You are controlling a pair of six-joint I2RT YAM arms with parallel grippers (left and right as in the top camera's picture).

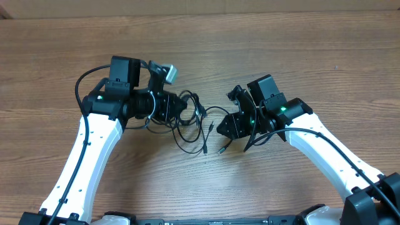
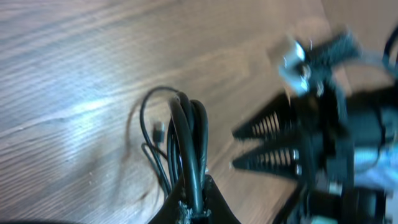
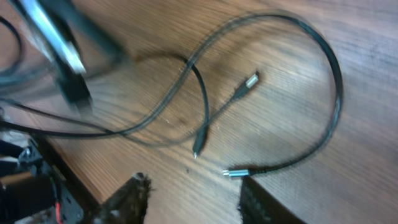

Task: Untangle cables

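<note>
The cables point(image 1: 195, 119) are thin black cords hanging tangled over the wooden table between the two arms. My left gripper point(image 1: 177, 109) is shut on one side of the bundle; in the left wrist view its jaws point(image 2: 194, 200) pinch a loop of several black strands point(image 2: 186, 134). My right gripper point(image 1: 220, 129) stands just right of the tangle. Its fingers point(image 3: 129, 200) are spread partway above bare wood, open and holding nothing. Loose ends are just beyond them: a silvery plug point(image 3: 237, 173), a small black tip point(image 3: 198, 149) and a third plug point(image 3: 250, 80).
The wooden table point(image 1: 312, 56) stretches out on all sides. In the left wrist view the right gripper's serrated fingers point(image 2: 268, 144) show close by on the right. The left arm point(image 3: 53, 43) appears as a blur at the top left of the right wrist view.
</note>
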